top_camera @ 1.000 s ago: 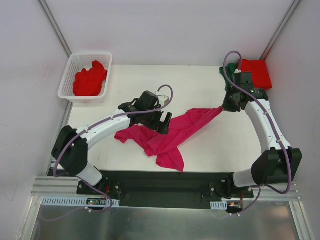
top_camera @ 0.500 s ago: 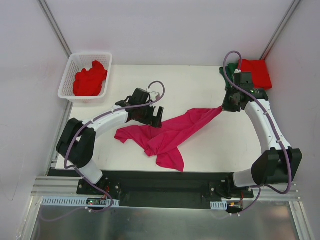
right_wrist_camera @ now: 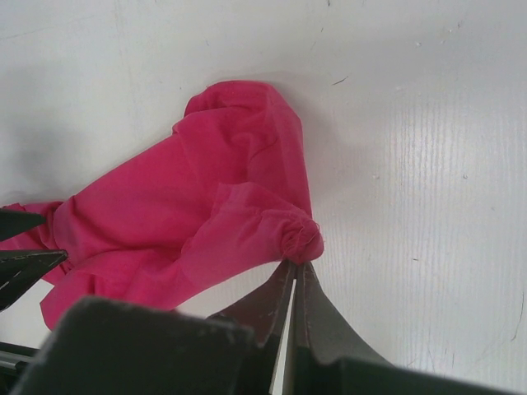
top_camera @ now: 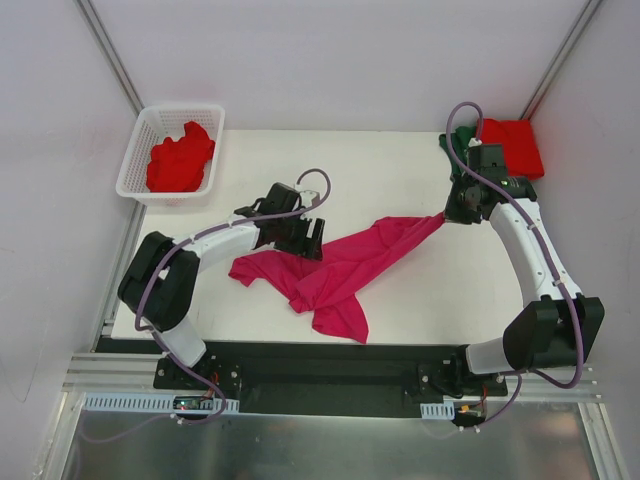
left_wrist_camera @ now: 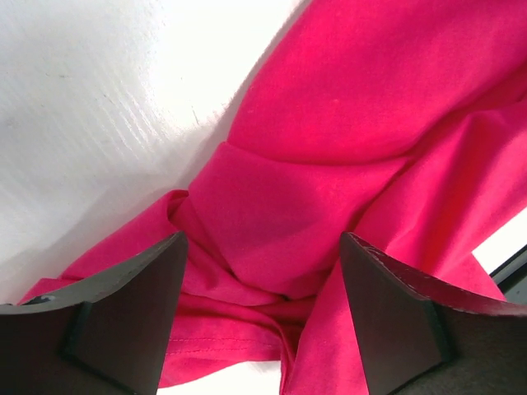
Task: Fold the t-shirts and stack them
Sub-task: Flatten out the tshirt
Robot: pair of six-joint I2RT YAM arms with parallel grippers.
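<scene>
Magenta-pink t-shirt (top_camera: 340,270), toward desk (top_camera: 380,170) near edge: right fingers (right_wrist_camera: 293,265) pinch one corner, apparently to stretch it; left fingers (top_camera: 312,240) wide over crumple.

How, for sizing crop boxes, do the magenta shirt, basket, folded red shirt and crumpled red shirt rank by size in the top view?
1. magenta shirt
2. basket
3. folded red shirt and crumpled red shirt: too alike to rank.

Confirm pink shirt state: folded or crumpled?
Crumpled, not folded: pink shirt lies bunched on the table, one end pinched in the right gripper.
</scene>
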